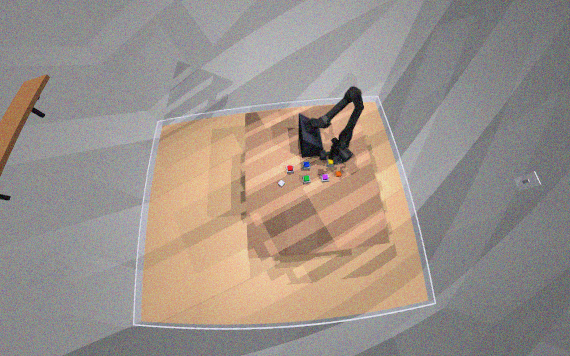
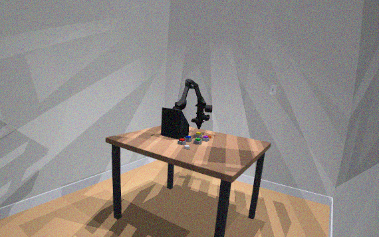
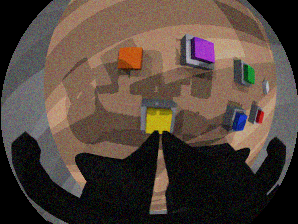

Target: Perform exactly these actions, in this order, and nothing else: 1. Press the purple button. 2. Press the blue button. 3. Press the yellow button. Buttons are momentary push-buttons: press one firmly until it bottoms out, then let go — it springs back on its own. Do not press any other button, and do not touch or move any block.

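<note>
- Grey angular walls surround a wooden table [image 2: 235, 156] on dark legs; a black box-shaped base stands at its far side with the arm rising from it.
- Gripper [image 3: 160, 137]: fingers pressed together to a thin slit, nothing between them; the closed tip points straight down, and in the exterior view it hangs above the button cluster, apart from it.
- Yellow button [image 3: 158, 120]: square yellow cap on a grey housing, directly ahead of the closed tip in the wrist view; seated on the table on the base side of the group, just beside the arm in the top view.
- Handling, judged: rigid cap on a spring, fixed to its housing, nothing to grasp; best met with the closed fingertips on the centre of the cap, pushed firmly until it stops, then released.
- Orientation: cap faces up, so its travel axis is vertical; the square top shows no long axis.
- Blue button [image 3: 238, 120]: to the right of yellow in the wrist view, apart from it.
- Purple button [image 3: 202, 50]: beyond yellow and to the right, well apart.
- Orange block [image 3: 131, 58]: beyond yellow to the left; not to be touched.
- Green button [image 3: 248, 74] and red button [image 3: 258, 116]: far right; not to be pressed.
</note>
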### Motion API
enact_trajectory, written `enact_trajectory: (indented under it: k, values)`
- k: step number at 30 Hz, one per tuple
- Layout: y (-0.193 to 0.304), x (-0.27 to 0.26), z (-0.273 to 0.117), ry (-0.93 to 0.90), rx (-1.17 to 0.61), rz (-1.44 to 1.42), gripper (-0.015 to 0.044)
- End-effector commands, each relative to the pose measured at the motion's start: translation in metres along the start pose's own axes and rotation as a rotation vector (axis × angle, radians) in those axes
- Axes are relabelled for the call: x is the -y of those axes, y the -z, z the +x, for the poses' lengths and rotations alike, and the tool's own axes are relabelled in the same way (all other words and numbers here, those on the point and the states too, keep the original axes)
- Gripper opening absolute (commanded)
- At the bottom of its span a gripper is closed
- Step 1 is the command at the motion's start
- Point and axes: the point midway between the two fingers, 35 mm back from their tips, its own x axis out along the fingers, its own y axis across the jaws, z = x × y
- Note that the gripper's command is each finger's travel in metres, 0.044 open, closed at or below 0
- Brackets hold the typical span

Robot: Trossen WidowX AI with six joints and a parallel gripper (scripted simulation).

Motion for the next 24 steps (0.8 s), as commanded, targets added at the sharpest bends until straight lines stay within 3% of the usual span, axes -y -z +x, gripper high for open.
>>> enact_trajectory:
  k: [1,24]
  values:
    - [0.002,0.002,0.008,0.002,0.000,0.012,0.0020]
    - [0.002,0.002,0.040,0.001,-0.001,0.013,0.0020]
